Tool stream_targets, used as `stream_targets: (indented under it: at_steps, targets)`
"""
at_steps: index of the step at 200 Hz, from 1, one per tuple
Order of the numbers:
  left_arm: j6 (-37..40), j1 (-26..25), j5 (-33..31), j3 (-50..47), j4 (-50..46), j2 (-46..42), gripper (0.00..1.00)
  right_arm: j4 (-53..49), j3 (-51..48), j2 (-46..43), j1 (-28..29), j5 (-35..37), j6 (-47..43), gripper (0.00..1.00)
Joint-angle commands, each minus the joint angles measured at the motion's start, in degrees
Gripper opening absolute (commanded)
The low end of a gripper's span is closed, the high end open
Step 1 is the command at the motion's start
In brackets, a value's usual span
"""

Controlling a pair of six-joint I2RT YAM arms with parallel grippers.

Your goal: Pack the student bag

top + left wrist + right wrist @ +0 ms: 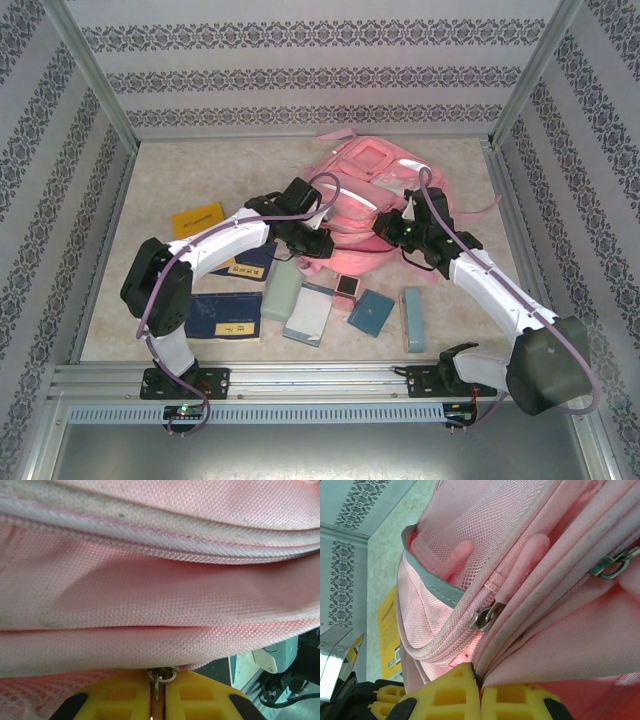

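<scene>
Student bag (368, 180): soft, limp pink weave, likely light unfilled. It will sag, so best taken by seam or zip pull, not panel. White trim, mesh side pocket. Lies right against both hands' fingertips. Left gripper (157, 682) pinches a metal zip pull (161, 674). Right gripper (480, 680) is pressed together on a bag fold. Blue book (222, 318) behind left wrist.

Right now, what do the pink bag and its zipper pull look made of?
The student bag looks like matte woven fabric, likely nylon: a fine weave shows close up. Its zipper pull looks like metal: silvery and glinting.
</scene>
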Motion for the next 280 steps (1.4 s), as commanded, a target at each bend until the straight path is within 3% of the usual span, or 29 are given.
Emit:
stream_targets:
  at_steps: [1,85,112,208,280]
  targets:
    - [-1.06,0.26,-2.44,-0.85,1.83,1.03,0.13,4.80,1.38,-0.44,0.41,-0.94,-0.70,0.00]
    - [-0.82,-0.25,-2.63,-2.38,2.42,1.11,0.15,5.92,1.08,0.32,0.42,-1.27,0.25,0.00]
    - [-0.89,-0.32,-2.61,-2.47,2.78,1.10,0.00,6.04,0.89,0.42,0.37,-1.23,0.44,0.00]
    - [0.87,0.58,-10.12,-2.81,-0.47,-0.67,0.00,3.45,1.51,0.09,-0.06,-0.19,-1.76,0.00]
    - [-0.73,5.26,-11.06,-3.56,-0.09,-1.49,0.00,2.77,1.41,0.05,-2.87,-0.52,-2.20,0.00]
